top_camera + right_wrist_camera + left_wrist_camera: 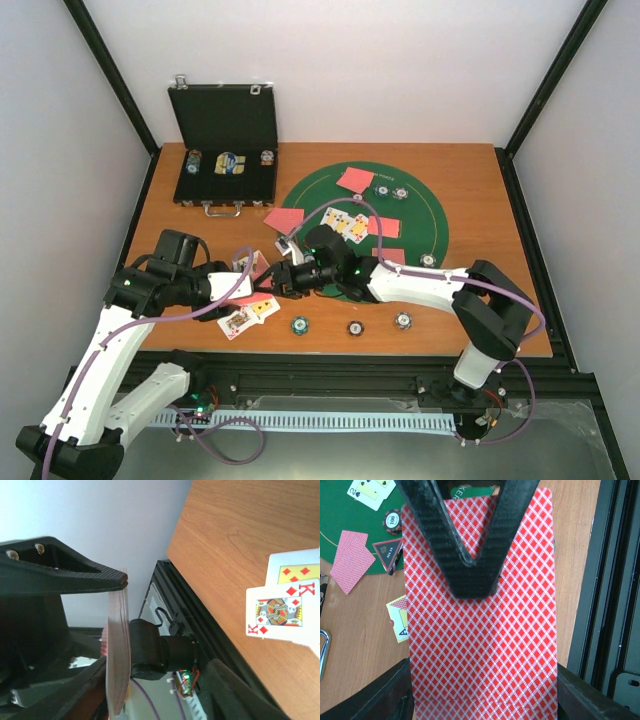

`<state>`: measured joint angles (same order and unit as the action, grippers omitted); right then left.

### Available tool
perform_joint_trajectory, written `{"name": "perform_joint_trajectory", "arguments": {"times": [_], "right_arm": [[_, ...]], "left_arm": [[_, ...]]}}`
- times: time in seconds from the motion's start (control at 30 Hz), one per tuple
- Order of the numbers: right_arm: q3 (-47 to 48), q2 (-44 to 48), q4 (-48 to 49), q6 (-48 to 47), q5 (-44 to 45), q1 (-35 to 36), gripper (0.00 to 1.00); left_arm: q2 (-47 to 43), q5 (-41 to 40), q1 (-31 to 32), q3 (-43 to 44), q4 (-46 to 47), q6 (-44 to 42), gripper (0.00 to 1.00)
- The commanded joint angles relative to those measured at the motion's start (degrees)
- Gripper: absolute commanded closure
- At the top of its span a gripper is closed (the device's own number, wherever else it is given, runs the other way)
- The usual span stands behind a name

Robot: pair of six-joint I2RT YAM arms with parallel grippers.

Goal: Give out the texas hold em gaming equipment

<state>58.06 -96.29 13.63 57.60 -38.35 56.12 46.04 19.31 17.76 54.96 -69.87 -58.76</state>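
Left gripper (248, 290) clamps the red-backed cards (480, 645), offering their edge to the part-open right gripper (114, 625), presumably for dealing.

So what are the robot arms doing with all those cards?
They are sharing out poker things. The left claw is pinched shut on a stack of red-backed cards, and the right claw sits around the stack's edge, maybe to take one. Other cards and chips lie on the green mat and the wooden table.
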Motion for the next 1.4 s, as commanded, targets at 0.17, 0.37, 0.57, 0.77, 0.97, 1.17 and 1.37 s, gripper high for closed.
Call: {"name": "perform_joint_trajectory", "arguments": {"times": [0.17,0.37,0.57,0.77,0.97,1.17,1.37], "right_arm": [[1.0,4.4,-7.3,-0.2,0.8,-0.4,0.84],[2.3,7.1,-12.7,-2.5,1.2,-1.8,0.97],[-2.2,13.4,-19.0,-7.8,-0.2,-13.3,0.97],[-3.0,15.3,-31.3,-20.0,1.0,-30.0,0.97],[0.7,8.7,-34.7,-26.0,3.0,-44.3,0.97],[11.7,-4.9,-37.4,-29.7,3.9,-49.1,0.97],[19.0,-15.2,-39.0,-30.7,4.5,-50.5,0.97]], "left_arm": [[-0.6,0.9,0.2,0.7,2.6,0.0,0.67],[-0.3,0.5,0.2,0.7,2.6,-0.2,0.67],[-0.5,-0.5,0.2,-0.2,2.7,-0.8,0.67],[-0.3,-0.8,0.2,-1.1,4.4,0.0,0.67],[2.2,-3.0,0.1,-3.5,7.5,2.1,0.67],[4.7,-10.5,0.1,-10.6,14.3,2.0,0.69],[6.1,-14.0,-2.6,-17.9,22.5,1.5,0.68]]}}
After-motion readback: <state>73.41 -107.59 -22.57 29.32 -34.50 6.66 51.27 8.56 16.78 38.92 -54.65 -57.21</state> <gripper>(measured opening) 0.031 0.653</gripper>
